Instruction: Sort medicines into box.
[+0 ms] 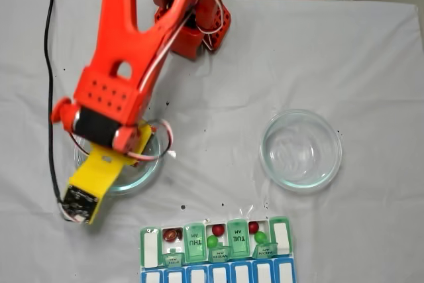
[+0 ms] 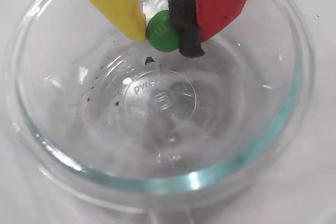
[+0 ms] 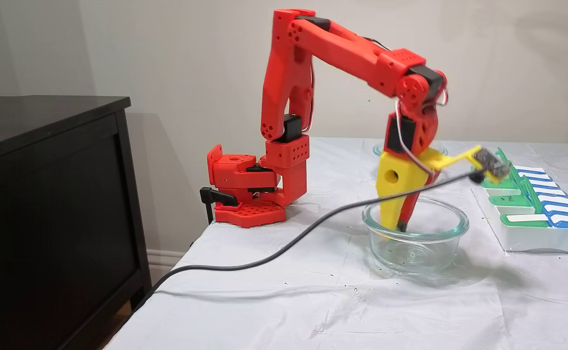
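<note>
The arm (image 3: 342, 53) arches over, wrist pointing down — gripper (image 2: 164, 31) fingers closed in, apparently pinching something.

Glossy green ball (image 2: 163, 31), clear glass dish (image 2: 47, 171), white cloth (image 1: 331, 51)

One fixed view overhead; another side-on, farther; wrist view close, down into glass dish (image 2: 47, 145), shared.

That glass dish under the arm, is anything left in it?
Nearly empty: the glass dish holds one green ball, pinched between the fingers, plus dark specks.
</note>
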Controlling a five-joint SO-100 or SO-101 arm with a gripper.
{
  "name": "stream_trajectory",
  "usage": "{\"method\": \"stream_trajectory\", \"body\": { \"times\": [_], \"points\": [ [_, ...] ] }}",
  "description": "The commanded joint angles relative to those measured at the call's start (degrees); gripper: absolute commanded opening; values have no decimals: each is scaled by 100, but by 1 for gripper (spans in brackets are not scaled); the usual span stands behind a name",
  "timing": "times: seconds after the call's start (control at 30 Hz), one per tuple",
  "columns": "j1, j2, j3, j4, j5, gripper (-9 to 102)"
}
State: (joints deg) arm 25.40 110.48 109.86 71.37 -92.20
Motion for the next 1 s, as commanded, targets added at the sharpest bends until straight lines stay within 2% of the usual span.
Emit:
{"method": "stream_trajectory", "body": {
  "times": [0.0,0.1,0.23,0.4,0.53,0.63,0.97],
  "points": [
    [26,1547,-308,-448,457,0],
    [-158,1802,-527,-633,1151,0],
    [-703,1802,-606,-1178,2751,0],
    [-1406,1292,-334,-2215,4834,0],
    [-1679,1002,-44,-2944,5836,0],
    [-1819,809,132,-3366,6249,0],
    [-1978,158,44,-3788,6346,0]
  ]
}}
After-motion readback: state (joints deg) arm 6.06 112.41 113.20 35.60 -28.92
